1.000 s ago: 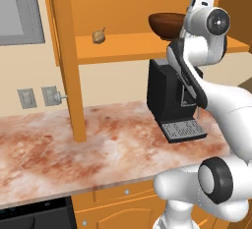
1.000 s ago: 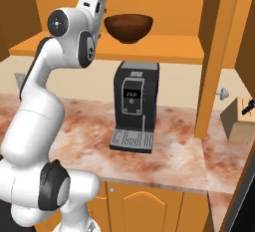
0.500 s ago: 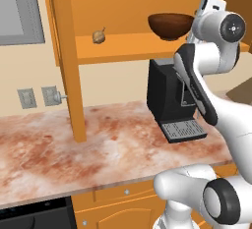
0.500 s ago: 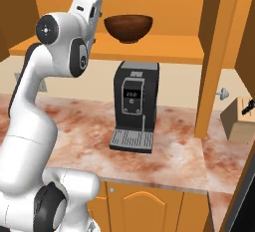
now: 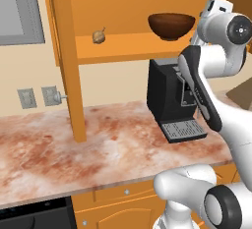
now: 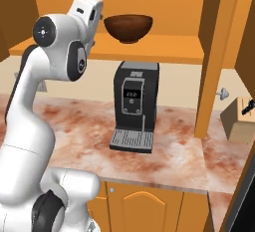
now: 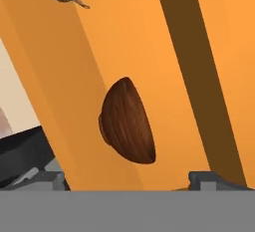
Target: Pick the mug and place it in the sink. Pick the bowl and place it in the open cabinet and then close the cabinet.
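Observation:
The dark brown bowl (image 5: 171, 25) stands upright on the shelf of the open orange cabinet (image 5: 123, 46), with nothing touching it. My gripper (image 7: 129, 180) is open and empty, drawn back a short way from the bowl (image 7: 127, 121) and pointing at its side. From the right base view the hand (image 6: 89, 9) hangs just left of the bowl (image 6: 128, 27), level with its rim. The cabinet's doors stand open, one edge-on at the left (image 5: 66, 61) and one at the right (image 6: 216, 61). The mug and the sink are out of view.
A black coffee machine (image 6: 133, 105) stands on the marbled counter (image 5: 98, 144) right under the shelf. A small tan garlic bulb (image 5: 99, 36) lies at the shelf's left end. Wall outlets (image 5: 37, 97) are at the left, a knife block (image 6: 241, 119) at the far right.
The hand has drawn back a little from the bowl and the arm's upper joints have swung outward. The bowl has stayed put on the shelf and the jaws have stayed open.

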